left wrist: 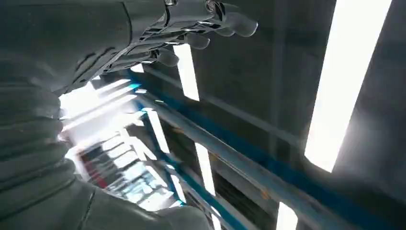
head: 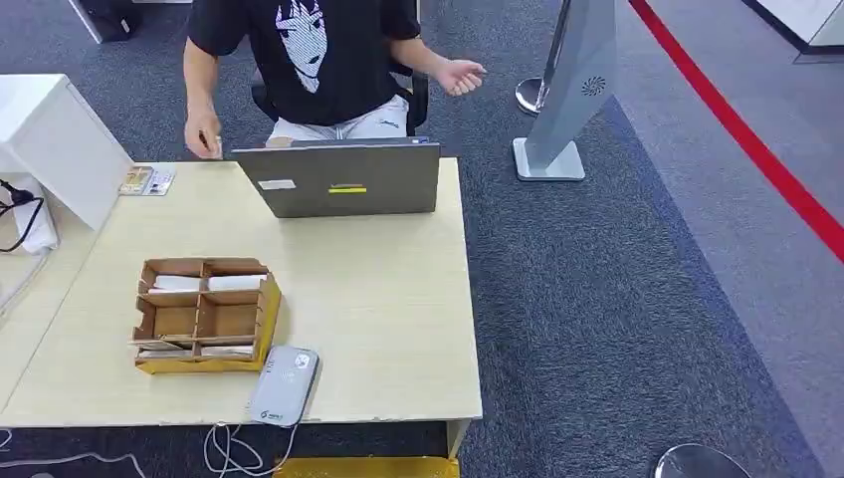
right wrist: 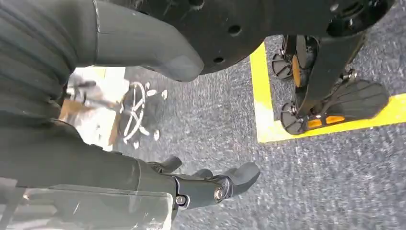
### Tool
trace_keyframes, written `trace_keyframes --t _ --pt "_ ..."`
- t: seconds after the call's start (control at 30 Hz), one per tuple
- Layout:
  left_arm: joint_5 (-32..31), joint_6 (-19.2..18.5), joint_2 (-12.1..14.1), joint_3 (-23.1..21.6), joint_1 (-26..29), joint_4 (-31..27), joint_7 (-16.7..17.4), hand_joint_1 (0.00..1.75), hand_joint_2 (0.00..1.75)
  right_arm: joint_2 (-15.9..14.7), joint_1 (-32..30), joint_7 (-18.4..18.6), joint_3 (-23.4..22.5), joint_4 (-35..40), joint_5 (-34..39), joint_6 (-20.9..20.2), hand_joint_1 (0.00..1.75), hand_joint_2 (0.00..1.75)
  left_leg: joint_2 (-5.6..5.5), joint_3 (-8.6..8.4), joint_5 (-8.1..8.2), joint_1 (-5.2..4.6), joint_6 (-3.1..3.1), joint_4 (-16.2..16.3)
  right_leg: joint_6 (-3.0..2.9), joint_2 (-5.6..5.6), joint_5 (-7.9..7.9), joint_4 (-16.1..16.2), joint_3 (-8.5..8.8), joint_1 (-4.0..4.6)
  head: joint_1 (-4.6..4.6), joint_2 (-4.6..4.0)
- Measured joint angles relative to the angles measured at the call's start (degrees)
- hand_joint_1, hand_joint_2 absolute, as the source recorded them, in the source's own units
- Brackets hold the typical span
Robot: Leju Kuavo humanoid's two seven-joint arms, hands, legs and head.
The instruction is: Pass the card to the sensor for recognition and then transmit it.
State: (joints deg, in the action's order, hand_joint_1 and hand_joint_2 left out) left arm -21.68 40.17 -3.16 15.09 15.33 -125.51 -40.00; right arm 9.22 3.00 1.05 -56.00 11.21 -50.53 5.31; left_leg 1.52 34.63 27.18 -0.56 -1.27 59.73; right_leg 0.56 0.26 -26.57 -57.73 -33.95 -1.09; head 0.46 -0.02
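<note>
On the desk (head: 398, 299), white cards (head: 204, 283) sit in the cardboard organizer (head: 204, 317), the grey sensor (head: 284, 385) just beside it; a person (head: 318, 60) waits beyond. We judge either stage possible. Our left hand (left wrist: 191, 33) and right hand (right wrist: 210, 184) hang loosely spread, holding nothing, seen by wrist cameras.

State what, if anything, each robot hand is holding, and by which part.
Nothing is held. The left hand is raised toward the ceiling, its fingers spread with nothing between them. The right hand hangs over the carpet, fingers apart and empty.
</note>
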Motion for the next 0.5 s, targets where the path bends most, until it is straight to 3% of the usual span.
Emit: trace_keyframes --t 0.1,0.23,0.37,0.5 --pt "15.1 -2.2 -6.8 4.7 6.3 -2.2 0.0 0.00 1.75 0.5 -0.2 0.2 -1.7 0.0 1.7 1.7 0.00 1.75 -0.22 -0.04 0.03 0.01 -0.03 0.0 0.14 -0.12 -0.22 0.0 0.09 0.01 0.02 0.00" --pt "27.6 -6.8 -11.9 9.7 10.4 1.3 0.0 0.00 1.75 0.9 -0.5 0.7 -2.9 0.0 1.7 3.1 0.00 1.75 -0.35 -0.10 0.03 0.01 -0.03 0.0 0.09 -0.27 -0.26 0.0 0.12 0.00 -0.02 0.00" --pt "33.1 -4.7 -14.7 14.7 10.6 10.4 0.0 0.00 1.75 0.9 -0.8 0.3 -3.3 0.0 1.1 4.3 0.00 1.75 -0.33 -0.19 0.03 0.03 -0.02 0.0 0.04 -0.25 -0.25 0.0 0.27 0.01 -0.09 0.00" --pt "36.0 -3.9 -16.1 19.9 6.8 27.1 -0.1 0.00 1.75 0.9 -0.8 -2.2 -3.5 0.1 0.7 4.7 0.00 1.75 -0.41 -0.25 0.02 0.01 -0.03 0.0 0.07 -0.32 -0.28 0.0 0.38 -0.01 -0.09 0.00"
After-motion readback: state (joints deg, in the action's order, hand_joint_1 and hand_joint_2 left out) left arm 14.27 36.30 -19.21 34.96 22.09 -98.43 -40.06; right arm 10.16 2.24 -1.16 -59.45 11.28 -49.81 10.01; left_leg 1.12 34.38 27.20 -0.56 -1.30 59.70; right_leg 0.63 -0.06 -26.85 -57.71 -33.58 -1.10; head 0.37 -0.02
